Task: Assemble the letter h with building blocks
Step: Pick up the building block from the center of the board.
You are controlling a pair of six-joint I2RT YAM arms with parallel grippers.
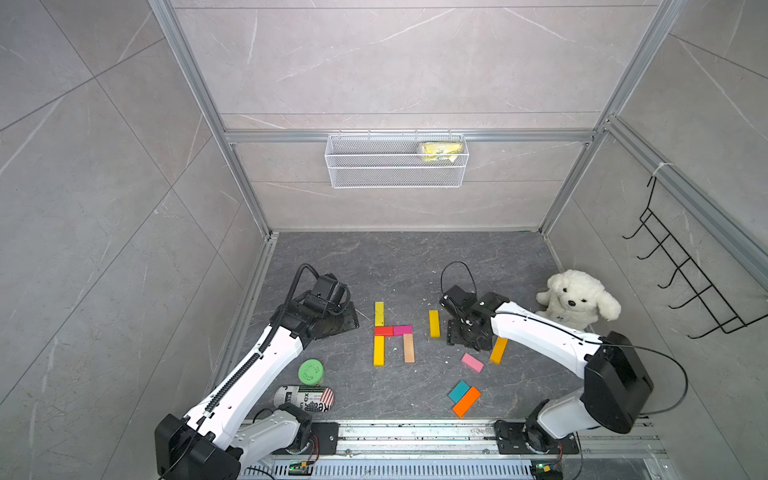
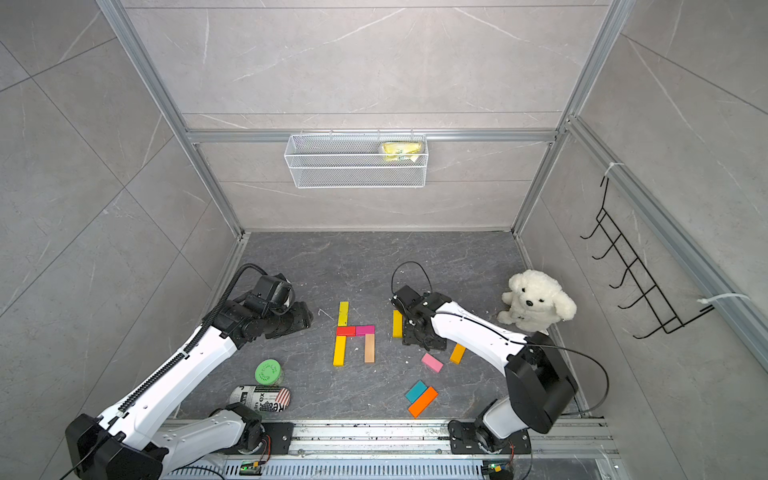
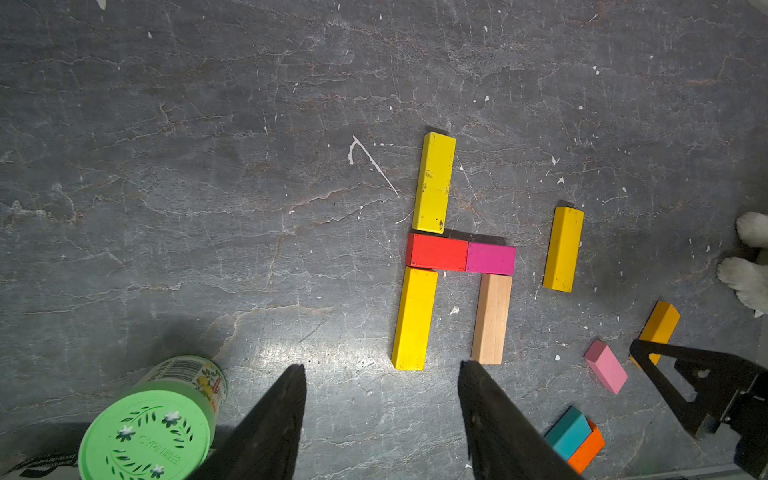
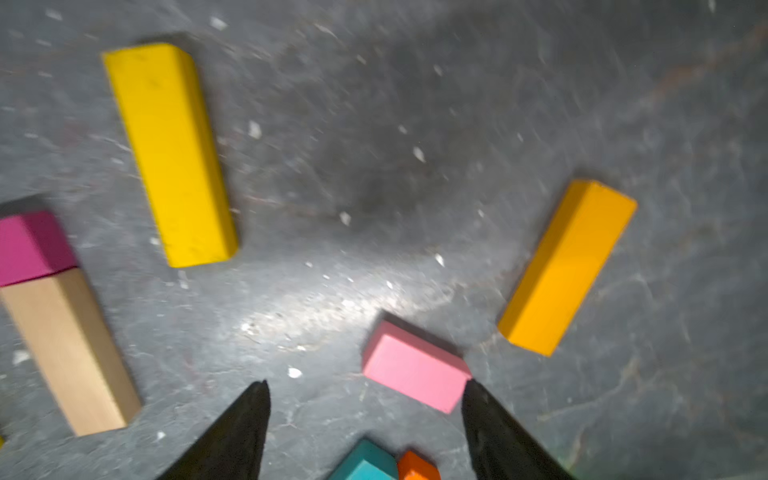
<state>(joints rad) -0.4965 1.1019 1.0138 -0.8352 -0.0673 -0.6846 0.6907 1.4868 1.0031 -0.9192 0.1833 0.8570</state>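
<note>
A: Right gripper (image 4: 366, 383): jaws apart, empty, over the table (image 1: 415, 270) right of the h (image 1: 384, 331). Left gripper (image 3: 382, 365): apart, empty too.
B: Closest blocks?
A: Loose yellow block (image 1: 434, 323) just left of it, pink block (image 1: 472, 362) just nearer. Likely light, rigid, smooth-painted; pinch across the long sides, mid-length.

High top views overlook all; wrist views share nearby blocks (image 3: 492, 320).

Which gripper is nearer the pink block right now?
Right. The right gripper is close by the pink block, with one fingertip at its end. The left gripper sits on the far side of the assembled h, well apart from the block.
</note>
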